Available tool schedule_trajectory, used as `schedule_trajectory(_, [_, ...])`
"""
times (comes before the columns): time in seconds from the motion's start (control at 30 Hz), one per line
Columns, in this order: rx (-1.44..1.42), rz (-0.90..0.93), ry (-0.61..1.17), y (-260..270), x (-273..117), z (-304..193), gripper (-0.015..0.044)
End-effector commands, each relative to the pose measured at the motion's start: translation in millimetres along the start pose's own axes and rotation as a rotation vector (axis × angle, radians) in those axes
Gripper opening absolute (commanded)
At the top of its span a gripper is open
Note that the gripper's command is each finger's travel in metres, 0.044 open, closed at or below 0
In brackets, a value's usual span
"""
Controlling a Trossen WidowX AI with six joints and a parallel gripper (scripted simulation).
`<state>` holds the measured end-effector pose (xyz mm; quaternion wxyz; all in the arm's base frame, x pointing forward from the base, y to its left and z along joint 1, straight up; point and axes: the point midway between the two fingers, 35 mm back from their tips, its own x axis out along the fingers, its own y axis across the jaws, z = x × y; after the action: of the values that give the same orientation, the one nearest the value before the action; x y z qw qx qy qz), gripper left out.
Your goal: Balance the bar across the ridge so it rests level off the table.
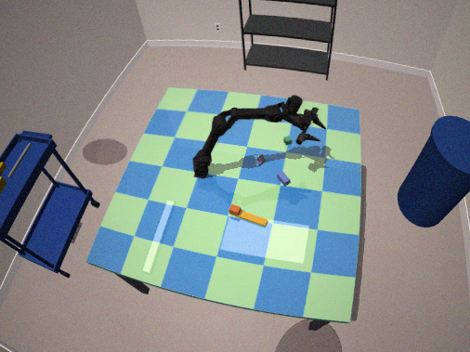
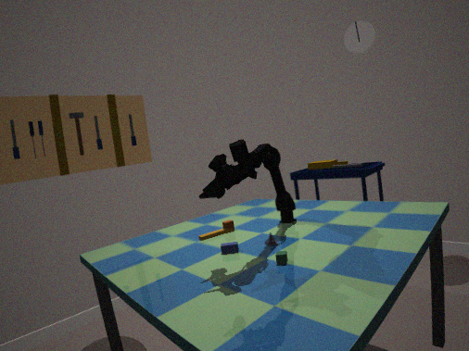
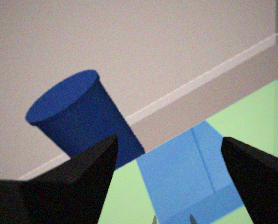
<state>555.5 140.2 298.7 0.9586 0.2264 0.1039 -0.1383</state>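
The orange bar [image 1: 254, 218] [image 2: 211, 235] lies flat on the checkered table, with an orange-red block [image 1: 235, 210] [image 2: 228, 226] at one end. The ridge, a small dark reddish wedge [image 1: 260, 160] [image 2: 272, 241], stands apart from the bar, nearer the table's middle. My gripper [image 1: 322, 134] [image 2: 202, 196] [image 3: 168, 142] is open and empty, held high above the table, well away from bar and ridge. In the wrist view neither bar nor ridge shows, and nothing is between the fingers.
A purple-blue block [image 1: 283, 178] [image 2: 230, 248] lies between the bar and a green cube [image 1: 287, 139] [image 2: 282, 257]. The ridge is near both. A blue barrel [image 1: 429, 175] [image 3: 90, 115] stands on the floor beyond the table's edge. A blue cart [image 1: 56, 221] and a shelf rack [image 1: 288, 26] stand away from the table.
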Motion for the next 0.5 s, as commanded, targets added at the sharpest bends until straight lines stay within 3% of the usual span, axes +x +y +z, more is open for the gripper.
schedule_trajectory(0.0, [-0.071, -0.046, 0.039, -26, 9, 4, 0.0315])
schedule_trajectory(0.47, [-0.317, -0.222, 0.257, -138, 34, 10, 0.0315])
